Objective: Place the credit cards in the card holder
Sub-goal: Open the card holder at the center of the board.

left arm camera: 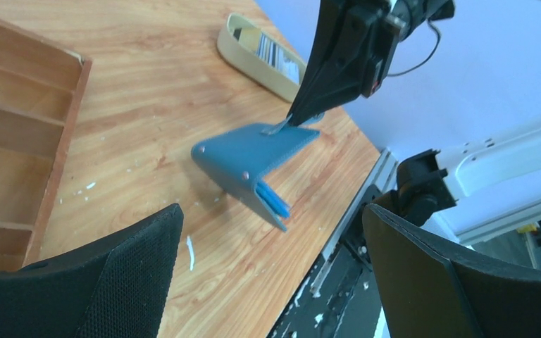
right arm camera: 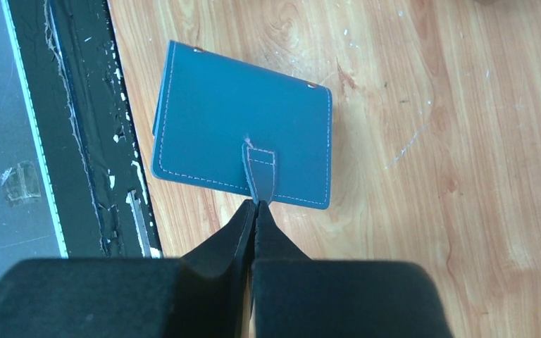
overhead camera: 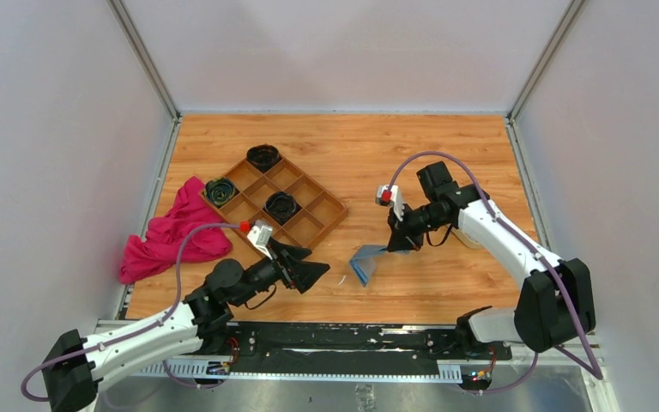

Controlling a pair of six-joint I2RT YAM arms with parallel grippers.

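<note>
My left claw (overhead camera: 316, 263) is spread wide with nothing in it, well above the counter (overhead camera: 429, 154). Just past it, the teal card holder (left arm camera: 253, 158) sits tilted near the front edge. My right claw (right arm camera: 256, 205) is pinched tight on its snap tab (right arm camera: 260, 169). Further back, several printed cards show in a cream tray (left arm camera: 246, 60).

A pink cloth (overhead camera: 172, 232) lies beside a wooden tray (overhead camera: 322, 215) holding 3 dark, possibly rosette-shaped pieces (overhead camera: 281, 206).
</note>
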